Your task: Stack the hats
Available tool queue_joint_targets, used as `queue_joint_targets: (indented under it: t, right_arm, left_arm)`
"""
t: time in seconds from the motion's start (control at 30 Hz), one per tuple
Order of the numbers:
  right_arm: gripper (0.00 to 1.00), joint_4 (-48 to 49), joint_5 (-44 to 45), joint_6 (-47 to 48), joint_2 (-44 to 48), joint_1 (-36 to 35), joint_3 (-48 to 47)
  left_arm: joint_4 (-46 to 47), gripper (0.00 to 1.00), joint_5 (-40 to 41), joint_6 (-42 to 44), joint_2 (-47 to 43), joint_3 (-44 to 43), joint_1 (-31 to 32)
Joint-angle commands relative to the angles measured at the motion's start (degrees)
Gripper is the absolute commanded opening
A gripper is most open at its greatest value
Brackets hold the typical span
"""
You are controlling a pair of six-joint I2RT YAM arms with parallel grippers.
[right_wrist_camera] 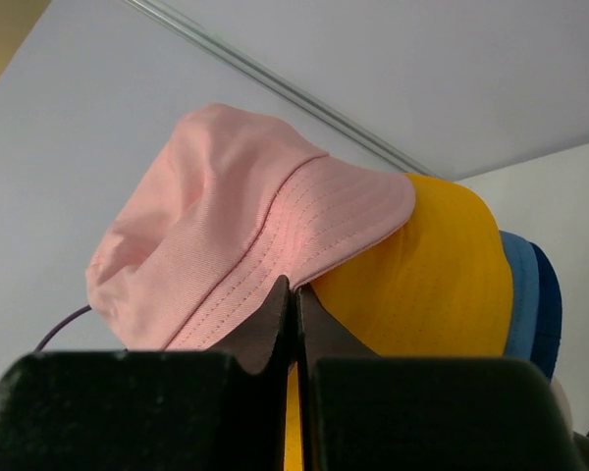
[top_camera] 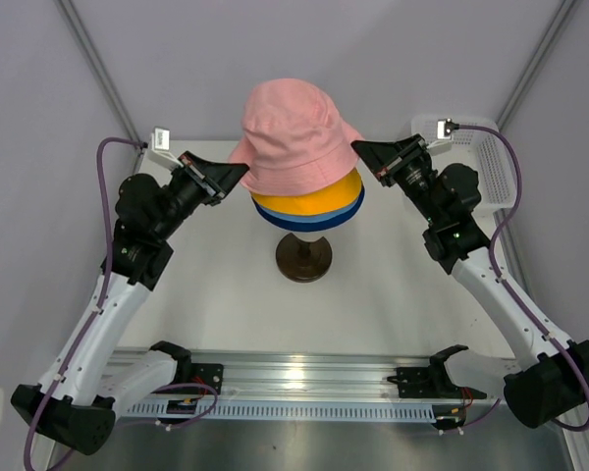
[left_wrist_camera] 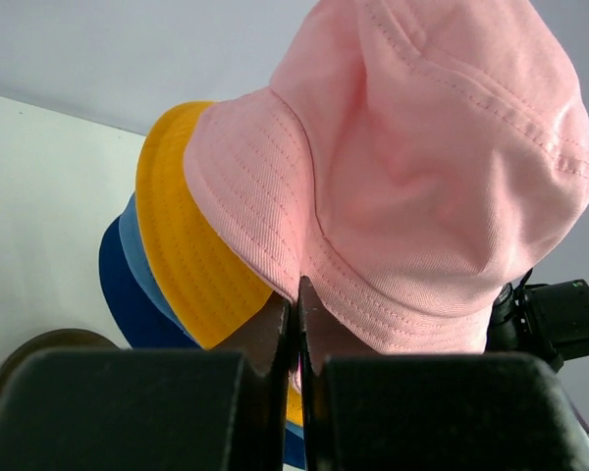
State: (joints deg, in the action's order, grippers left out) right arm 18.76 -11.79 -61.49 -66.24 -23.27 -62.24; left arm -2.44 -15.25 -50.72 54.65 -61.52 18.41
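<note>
At the left of centre in the top view, the left gripper (top_camera: 238, 175) is clenched on the brim of the pink hat (top_camera: 294, 132), and at the right of centre the right gripper (top_camera: 361, 151) is clenched on the opposite edge of the same brim. The step in hand is judged to be the seating of this last hat on the stack, so the two sides are best lowered evenly, with the crown kept centred over the yellow-orange hat (top_camera: 309, 201), and the brim let go only once it rests flat. Below that, the light blue hat (top_camera: 314, 217) and the dark blue hat (top_camera: 314, 227) are seen as thin rims, all carried above the dark round base (top_camera: 304, 258) at mid-frame. In the left wrist view the pink brim is pinched between shut jaws at lower centre; in the right wrist view it is likewise nipped at lower centre, the crown rising to the upper left. The white mesh basket (top_camera: 496, 162) is left at the right edge.
</note>
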Motion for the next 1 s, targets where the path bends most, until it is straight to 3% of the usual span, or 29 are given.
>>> queue_joint_targets:
  t: [0.0, 0.3, 0.67, 0.8, 0.97]
  right_arm:
    - [0.0, -4.34, 0.63, 4.97, 1.2, 1.12, 1.15]
    - [0.0, -5.58, -2.53, 8.41, -2.14, 1.12, 2.99]
    - [0.0, -9.01, -1.48, 12.71, 0.32, 1.12, 6.77]
    - [0.0, -4.46, -2.62, 12.46, -0.56, 1.73, 8.62]
    - [0.0, 4.95, -8.15, 13.85, -2.4, 2.43, 9.15]
  left_arm:
    - [-2.31, 0.04, 0.3, 2.99, 0.8, -0.97, 0.04]
    - [-3.36, 0.02, -0.05, 3.43, 2.74, 1.31, 0.04]
    - [-5.91, 0.04, -2.94, 6.25, -1.57, 1.84, -0.22]
    - [-5.21, 0.06, -9.35, 6.86, -1.22, -1.23, -1.1]
    - [-2.58, 0.06, -22.94, 9.41, 1.76, -5.97, -3.03]
